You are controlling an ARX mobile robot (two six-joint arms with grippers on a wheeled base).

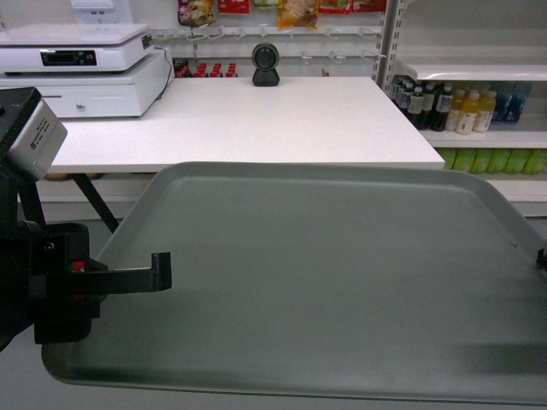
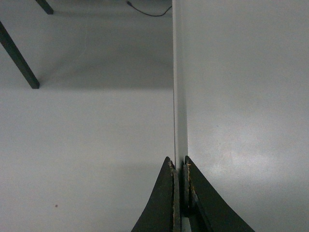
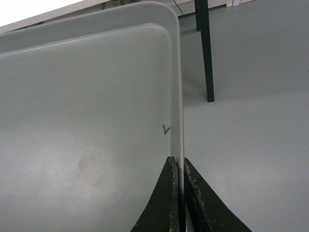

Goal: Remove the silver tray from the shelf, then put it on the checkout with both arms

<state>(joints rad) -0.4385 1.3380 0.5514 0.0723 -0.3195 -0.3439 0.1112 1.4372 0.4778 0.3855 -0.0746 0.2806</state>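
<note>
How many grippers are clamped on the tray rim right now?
2. The left gripper pinches the silver tray on its left rim; the right gripper pinches the right rim, barely visible at the head view's right edge.

No lettering is readable from here: the cash register (image 1: pixel 81 73) display, snack packets (image 1: pixel 299 12) and bottle labels (image 1: pixel 466 109) are all too blurred.

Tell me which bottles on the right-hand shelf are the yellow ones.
The yellow bottles stand mid-row on the shelf, between dark bottles on their left and blue ones on their right.
</note>
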